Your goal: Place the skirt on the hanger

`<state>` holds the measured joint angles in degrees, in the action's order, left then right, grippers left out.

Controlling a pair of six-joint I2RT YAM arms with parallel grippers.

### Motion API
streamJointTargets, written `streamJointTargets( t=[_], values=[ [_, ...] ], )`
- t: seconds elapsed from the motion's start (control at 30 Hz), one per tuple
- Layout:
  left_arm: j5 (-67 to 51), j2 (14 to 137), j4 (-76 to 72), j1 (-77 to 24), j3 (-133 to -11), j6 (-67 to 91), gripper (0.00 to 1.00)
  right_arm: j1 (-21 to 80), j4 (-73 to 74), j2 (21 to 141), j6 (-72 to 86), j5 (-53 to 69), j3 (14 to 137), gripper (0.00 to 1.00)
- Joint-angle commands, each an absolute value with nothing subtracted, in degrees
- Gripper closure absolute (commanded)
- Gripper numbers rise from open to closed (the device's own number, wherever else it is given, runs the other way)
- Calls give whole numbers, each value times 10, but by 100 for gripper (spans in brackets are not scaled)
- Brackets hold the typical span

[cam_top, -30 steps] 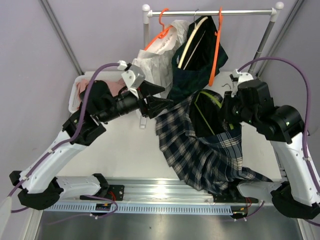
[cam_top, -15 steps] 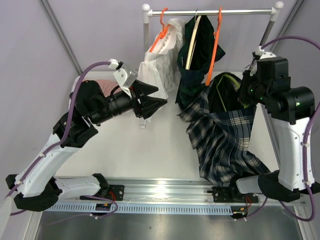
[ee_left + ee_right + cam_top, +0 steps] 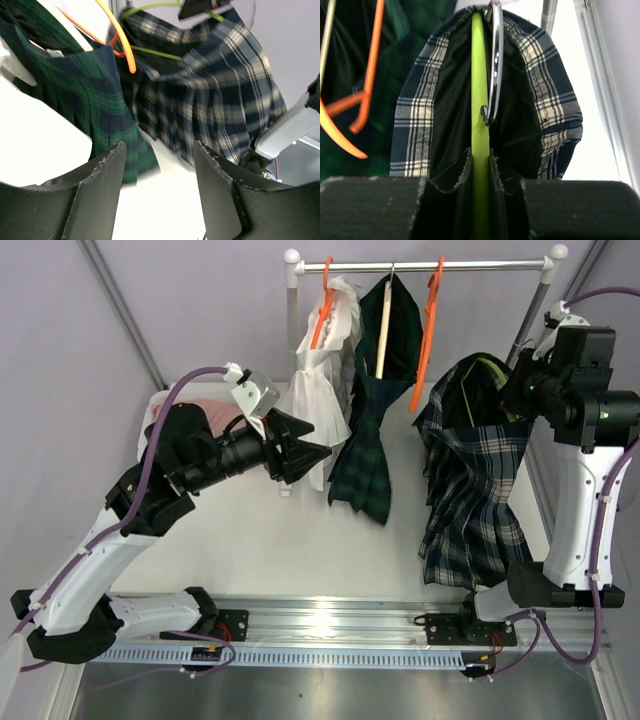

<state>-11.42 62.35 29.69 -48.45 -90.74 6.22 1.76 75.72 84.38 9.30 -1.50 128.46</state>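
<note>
Green hanger (image 3: 478,75) clamped edge-on by right gripper (image 3: 480,167), plaid skirt (image 3: 470,490) draped on it, held high beside rail (image 3: 470,264), likely for hooking. Left gripper (image 3: 159,150) spread wide, empty, parked clear.

The left arm (image 3: 100,560) climbs from its base at the near left corner, bends at a raised elbow and sends its forearm level to the right, over the desk. Its end effector (image 3: 320,445) points right with the jaws spread wide and nothing between them. In the left wrist view the two dark fingers (image 3: 100,175) stand well apart.

The right arm (image 3: 575,500) stands nearly upright from its base at the near right, its wrist folded over at the top (higher than the left wrist). Its end effector (image 3: 480,162) faces left, its jaws pinched narrow on the green hanger (image 3: 479,75).
</note>
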Motion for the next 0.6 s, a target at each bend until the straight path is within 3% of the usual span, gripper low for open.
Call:
streamJointTargets(
  t=[0.0,0.2,0.57],
  values=[
    [-127,605,287,-481,-895,79,38,-23,601,839,74,98,1290,100],
    [-133,591,287,-481,-864,79,38,-51,506,861,66,153,1298,100],
    [-126,577,286,-481,-840,69,39,-66,385,889,73,134,1303,100]
  ],
)
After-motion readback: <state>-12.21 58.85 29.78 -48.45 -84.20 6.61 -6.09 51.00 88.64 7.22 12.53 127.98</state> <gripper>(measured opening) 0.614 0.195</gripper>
